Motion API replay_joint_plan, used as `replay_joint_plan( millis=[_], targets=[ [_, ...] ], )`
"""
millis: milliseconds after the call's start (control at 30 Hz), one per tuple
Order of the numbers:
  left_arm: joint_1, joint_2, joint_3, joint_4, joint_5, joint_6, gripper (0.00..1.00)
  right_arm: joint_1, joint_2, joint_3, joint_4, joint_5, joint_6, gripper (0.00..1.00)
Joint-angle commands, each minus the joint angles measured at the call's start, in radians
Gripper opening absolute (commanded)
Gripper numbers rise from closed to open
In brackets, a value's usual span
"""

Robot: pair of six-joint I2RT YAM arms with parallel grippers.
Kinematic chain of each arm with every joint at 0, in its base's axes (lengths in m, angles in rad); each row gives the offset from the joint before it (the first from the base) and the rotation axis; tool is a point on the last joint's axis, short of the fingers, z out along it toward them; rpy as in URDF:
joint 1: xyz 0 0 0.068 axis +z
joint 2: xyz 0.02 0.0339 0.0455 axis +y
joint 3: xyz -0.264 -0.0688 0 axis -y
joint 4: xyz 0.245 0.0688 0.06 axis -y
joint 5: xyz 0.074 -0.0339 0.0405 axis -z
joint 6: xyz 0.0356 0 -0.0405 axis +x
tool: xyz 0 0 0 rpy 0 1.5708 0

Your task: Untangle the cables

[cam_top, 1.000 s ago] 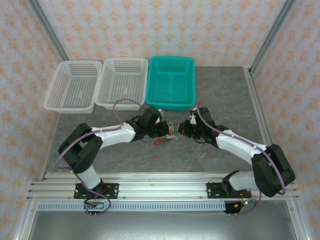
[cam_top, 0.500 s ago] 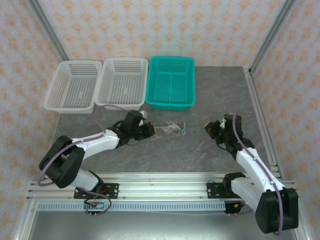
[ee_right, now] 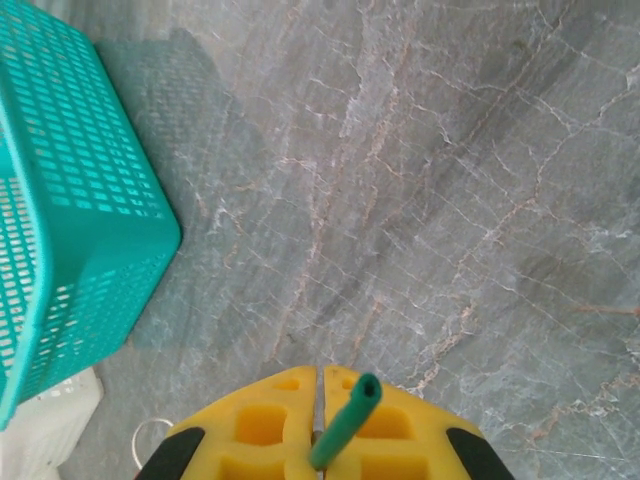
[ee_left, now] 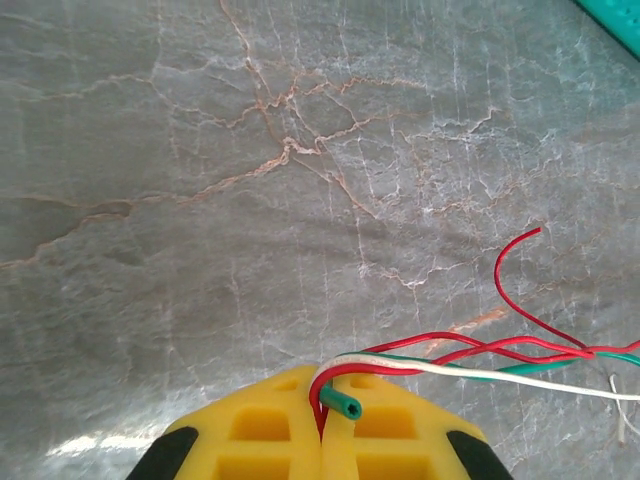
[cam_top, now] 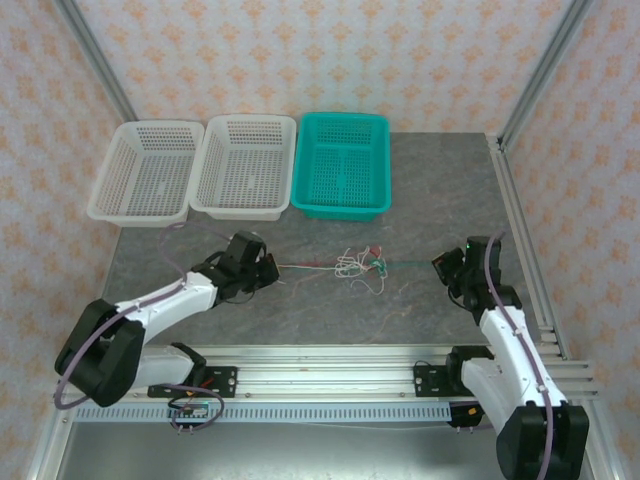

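The cables point(cam_top: 358, 264) form a small knot of red, white and green wire in the middle of the table, stretched in a line between both arms. My left gripper point(cam_top: 268, 267) is shut on red, white and green cable ends point(ee_left: 345, 385); these strands run off to the right in the left wrist view. My right gripper point(cam_top: 443, 266) is shut on a green cable end point(ee_right: 345, 423) that sticks up between its yellow fingers point(ee_right: 400, 430). A thin green strand point(cam_top: 410, 263) leads from the knot to the right gripper.
Two white baskets point(cam_top: 120, 190) point(cam_top: 215, 195) and a teal basket point(cam_top: 310, 195) stand in a row at the back. The teal basket's corner point(ee_right: 70, 200) is to the left in the right wrist view. Bare grey stone table point(cam_top: 440, 190) surrounds the cables.
Both grippers have moved apart, left arm leftward and right arm rightward, pulling the cable bundle out into a stretched line with the knot loosened in the middle.
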Motion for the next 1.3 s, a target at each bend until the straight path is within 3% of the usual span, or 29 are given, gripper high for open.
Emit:
replay_joint_plan(
  millis=[0,133,233,267,400,467,633,767,967,1167,1267],
  targets=[
    [0.047,-0.05,-0.028,-0.169,-0.209,-0.003,0.0,-0.032,-0.02,0.034,-0.002,0.168,0.04,0.0],
    [0.048,-0.108,-0.031,-0.195,-0.231,-0.009,0.0,-0.031,-0.021,0.006,0.076,0.11,0.06,0.0],
    [0.043,-0.14,-0.035,-0.097,-0.092,0.078,0.29,0.008,0.011,-0.022,0.33,-0.133,0.01,0.0],
    [0.032,-0.154,-0.033,-0.074,-0.064,0.096,0.33,0.042,0.036,-0.009,0.375,-0.198,-0.013,0.0],
    [-0.035,-0.243,0.005,-0.017,0.015,0.206,0.55,0.272,0.188,0.169,0.174,-0.245,-0.268,0.0],
    [-0.076,-0.267,0.051,-0.045,0.007,0.238,0.61,0.331,0.244,0.19,0.171,-0.294,-0.306,0.0],
    [-0.142,-0.186,0.143,-0.006,0.096,0.299,0.65,0.395,0.287,0.182,0.297,-0.437,-0.329,0.0],
    [-0.142,-0.052,0.214,-0.054,-0.016,0.19,0.65,0.428,0.262,0.198,0.282,-0.435,-0.388,0.0],
    [-0.152,0.196,0.253,0.189,0.211,-0.027,0.65,0.429,0.246,0.171,0.307,-0.425,-0.399,0.0],
    [-0.177,0.316,0.283,0.174,0.202,-0.077,0.66,0.429,0.255,0.158,0.333,-0.418,-0.389,0.0],
    [-0.18,0.366,0.277,0.255,0.279,-0.116,0.67,0.429,0.265,0.15,0.359,-0.432,-0.375,0.0]
  ],
)
